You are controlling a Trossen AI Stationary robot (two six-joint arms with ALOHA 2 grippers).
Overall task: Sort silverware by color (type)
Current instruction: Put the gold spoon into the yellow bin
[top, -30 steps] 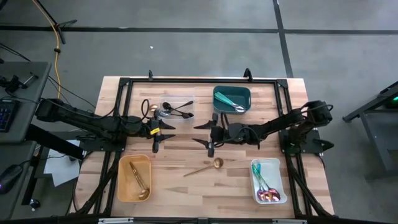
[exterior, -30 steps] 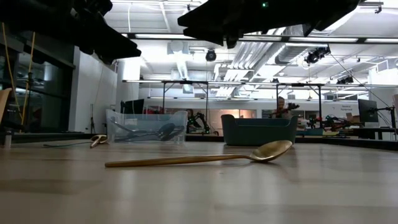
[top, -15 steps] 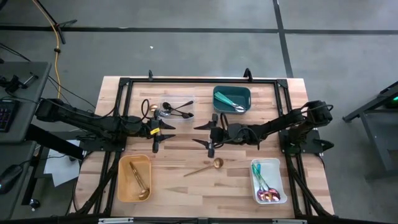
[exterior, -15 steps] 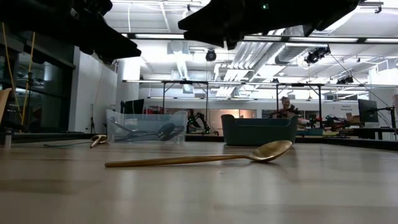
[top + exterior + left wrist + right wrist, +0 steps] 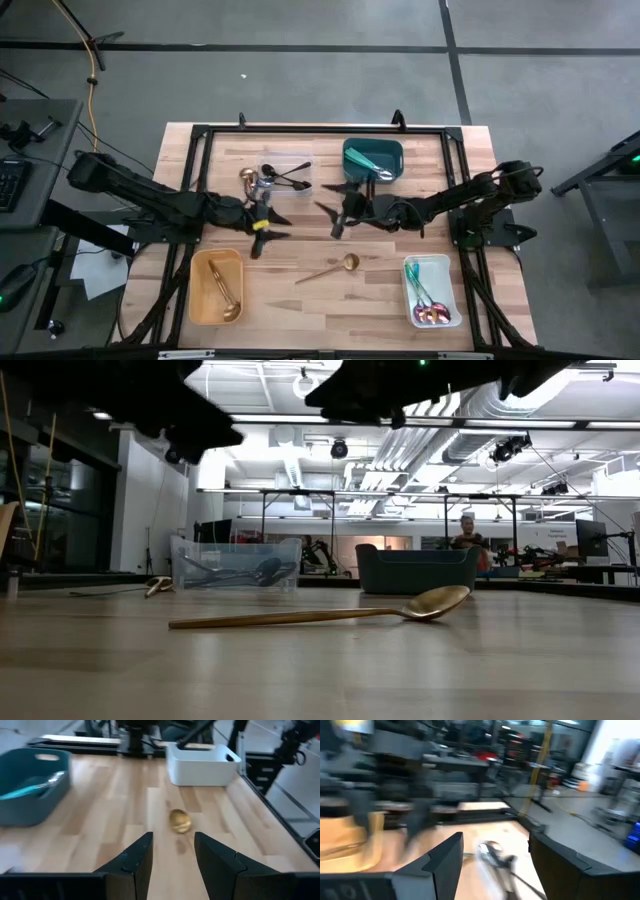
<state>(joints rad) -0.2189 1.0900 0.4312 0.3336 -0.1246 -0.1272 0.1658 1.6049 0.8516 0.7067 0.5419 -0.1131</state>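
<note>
A gold spoon [image 5: 335, 268] lies flat on the bare wood near the table's middle, and its bowl [image 5: 180, 820] shows ahead of my left fingers. My left gripper [image 5: 272, 232] hovers open to the spoon's left, above the table, angled toward it. My right gripper [image 5: 330, 208] hovers open just far of the spoon, holding nothing. Black spoons lie in a clear container [image 5: 285, 175], and a gold utensil's head [image 5: 245, 176] rests on the table beside that container.
A teal container [image 5: 372, 158] with teal-handled pieces stands at the far middle. A yellow container [image 5: 215, 287] with gold spoons is at the near left. A white container [image 5: 432, 292] with iridescent and teal pieces is at the near right. A black frame rims the table.
My left gripper has moved toward the table's right and near edges, turning toward the gold spoon. My right gripper has swung its fingers toward the far edge. The gold spoon has kept still.
</note>
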